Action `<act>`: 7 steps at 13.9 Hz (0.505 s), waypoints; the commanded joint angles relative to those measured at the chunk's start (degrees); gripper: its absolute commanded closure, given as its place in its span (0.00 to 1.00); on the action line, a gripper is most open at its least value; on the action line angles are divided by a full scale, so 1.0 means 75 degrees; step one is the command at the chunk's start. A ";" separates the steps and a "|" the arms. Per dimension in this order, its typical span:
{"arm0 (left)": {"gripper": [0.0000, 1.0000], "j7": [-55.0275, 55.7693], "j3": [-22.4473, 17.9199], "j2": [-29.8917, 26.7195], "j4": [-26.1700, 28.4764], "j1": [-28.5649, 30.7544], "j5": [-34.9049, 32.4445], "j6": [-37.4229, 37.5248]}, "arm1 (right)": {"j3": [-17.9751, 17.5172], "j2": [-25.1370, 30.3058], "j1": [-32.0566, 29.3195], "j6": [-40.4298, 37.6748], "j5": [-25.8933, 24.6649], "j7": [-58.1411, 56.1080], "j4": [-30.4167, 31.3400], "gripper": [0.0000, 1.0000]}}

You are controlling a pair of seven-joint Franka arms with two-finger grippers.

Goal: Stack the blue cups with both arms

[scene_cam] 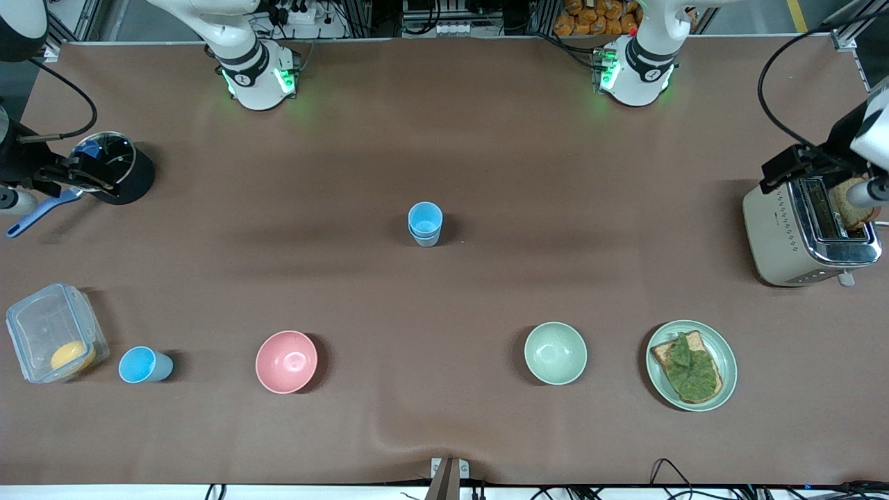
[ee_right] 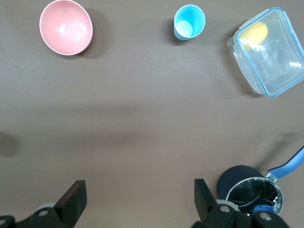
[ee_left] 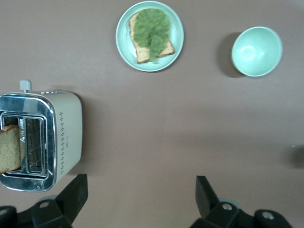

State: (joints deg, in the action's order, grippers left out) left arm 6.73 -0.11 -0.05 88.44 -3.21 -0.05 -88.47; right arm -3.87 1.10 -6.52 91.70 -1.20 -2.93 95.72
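Observation:
A blue cup (scene_cam: 424, 217) stands nested in a paler grey-blue cup (scene_cam: 425, 238) at the middle of the table. Another blue cup (scene_cam: 144, 364) stands alone near the front camera toward the right arm's end, between a clear container and the pink bowl; it also shows in the right wrist view (ee_right: 189, 22). My right gripper (scene_cam: 82, 173) (ee_right: 140, 198) is open and empty, high over the table beside a black pot. My left gripper (scene_cam: 792, 168) (ee_left: 141, 194) is open and empty, high over the table beside the toaster. Both are far from the cups.
A pink bowl (scene_cam: 286, 361) (ee_right: 66, 27), a pale green bowl (scene_cam: 555, 353) (ee_left: 256, 51) and a plate with toast (scene_cam: 691, 364) (ee_left: 149, 35) line the near side. A toaster (scene_cam: 809, 232) (ee_left: 40, 137), a clear container (scene_cam: 55, 332) (ee_right: 268, 50) and a black pot (scene_cam: 114, 167) (ee_right: 251, 192) stand at the ends.

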 commanded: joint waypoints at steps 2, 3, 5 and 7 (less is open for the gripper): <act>0.00 -0.0054 0.0061 0.0112 -0.0740 0.0029 0.0230 0.0452 | -0.0070 -0.0030 -0.0057 -0.0145 -0.0015 0.0050 -0.0130 0.00; 0.00 -0.0054 0.0038 0.0135 -0.0729 0.0029 0.0230 0.0452 | -0.0070 -0.0030 -0.0033 -0.0134 -0.0015 0.0050 -0.0130 0.00; 0.00 -0.0066 0.0084 0.0345 -0.0647 0.0029 0.0253 0.0464 | -0.0070 -0.0030 -0.0045 -0.0145 -0.0015 0.0050 -0.0130 0.00; 0.00 -0.0066 0.0131 0.0393 -0.0647 0.0076 0.0230 0.0522 | -0.0070 -0.0030 -0.0033 -0.0134 -0.0015 0.0062 -0.0130 0.00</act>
State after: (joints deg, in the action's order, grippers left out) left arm 6.73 0.45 1.57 84.89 -3.19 0.50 -85.82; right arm -3.93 1.11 -6.52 91.50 -1.20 -2.93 95.71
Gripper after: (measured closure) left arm 0.000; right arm 0.000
